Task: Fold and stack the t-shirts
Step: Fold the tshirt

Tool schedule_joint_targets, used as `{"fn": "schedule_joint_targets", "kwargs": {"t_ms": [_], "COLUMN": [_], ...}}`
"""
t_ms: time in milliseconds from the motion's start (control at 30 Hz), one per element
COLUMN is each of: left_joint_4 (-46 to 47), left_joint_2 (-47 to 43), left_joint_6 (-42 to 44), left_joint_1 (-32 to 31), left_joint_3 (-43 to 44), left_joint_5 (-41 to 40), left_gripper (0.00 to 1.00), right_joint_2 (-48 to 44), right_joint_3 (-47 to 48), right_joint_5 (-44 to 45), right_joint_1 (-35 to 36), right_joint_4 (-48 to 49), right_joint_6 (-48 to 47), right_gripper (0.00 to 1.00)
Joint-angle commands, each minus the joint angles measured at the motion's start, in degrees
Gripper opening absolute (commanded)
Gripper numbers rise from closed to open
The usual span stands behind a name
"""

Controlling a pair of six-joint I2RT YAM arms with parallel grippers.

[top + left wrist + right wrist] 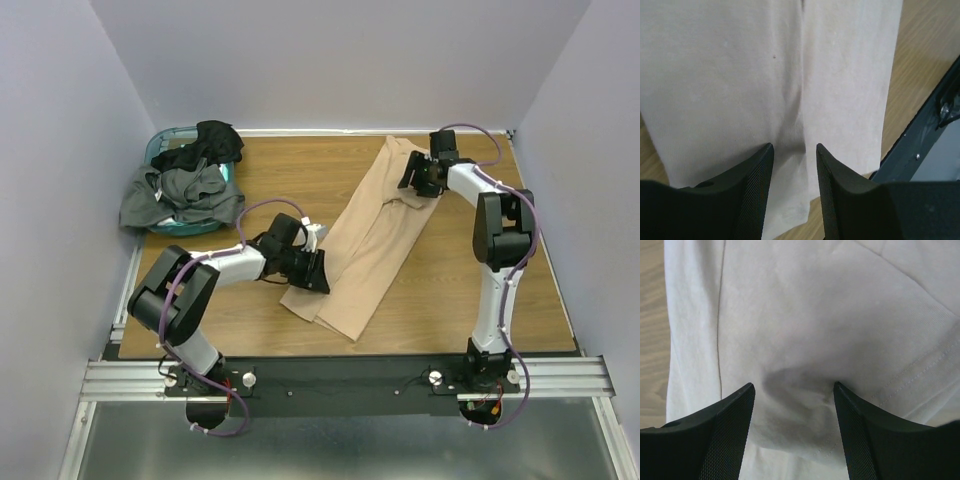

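Shirt cloth in tan-beige runs across the middle of the table (270,170) as one long, narrow strip. The tan shirt (372,240) is folded lengthwise and lies slanted, its collar end toward the far right and its hem end toward the near centre.

The left pincer (316,270) is down at the near end of the strip, on its left edge. In the left wrist view, the left pincer (794,147) has its two black fingers a narrow way apart. They are pressed to the cloth, and a soft crease of the tan shirt (725,80) runs up from the gap between them. Nothing is clamped.

The right pincer (416,180) is at the far end, by the collar. In its own view the right pincer (792,387) stands wider apart, tips on the tan shirt (810,305), with a shallow puckered hollow of cloth between them. It is not closed on the cloth.

Well apart, in the far left corner, the dark shirts (185,190) lie in a loose grey and black heap, spilling over a teal basket (160,140) and onto the table.
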Motion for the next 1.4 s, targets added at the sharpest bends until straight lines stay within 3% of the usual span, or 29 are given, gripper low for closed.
{"fn": "schedule_joint_targets", "kwargs": {"t_ms": [0, 367, 533, 700, 933, 1133, 1367], "left_joint_4": [0.34, 3.87, 3.35, -0.26, -2.46, -4.3, -4.48], "left_joint_2": [4.23, 10.21, 11.62, 9.34, 2.22, -1.56, -5.95], "left_joint_6": [-3.32, -5.17, -4.83, -2.98, -2.19, -1.92, -4.73], "left_joint_1": [-5.02, -11.01, -12.06, -11.98, -10.05, -8.73, -8.81], "left_joint_3": [-1.76, 3.68, 6.85, 10.71, 13.71, 11.52, 3.34], "left_joint_5": [1.61, 7.41, 6.11, 1.98, -3.48, -7.7, -8.4], "left_gripper": [0.49, 0.49, 0.49, 0.49, 0.49, 0.49, 0.49], "right_joint_2": [9.79, 19.65, 21.5, 19.05, 8.51, -7.13, -27.08], "right_joint_3": [3.97, 18.74, 22.28, 22.81, 22.81, 11.93, -17.48], "right_joint_5": [-1.16, -3.89, -4.68, -5.12, -4.24, -2.49, -0.73], "right_joint_1": [0.83, 5.49, 7.16, 7.6, 7.6, 8.04, 10.41], "right_joint_4": [-1.98, -2.86, -3.83, -4.09, -4.18, -4.27, -9.71], "right_joint_6": [-0.55, -1.07, -1.07, -2.04, -4.41, -2.93, 0.68], "right_gripper": [0.72, 0.72, 0.72, 0.72, 0.77, 0.82, 0.81]}}
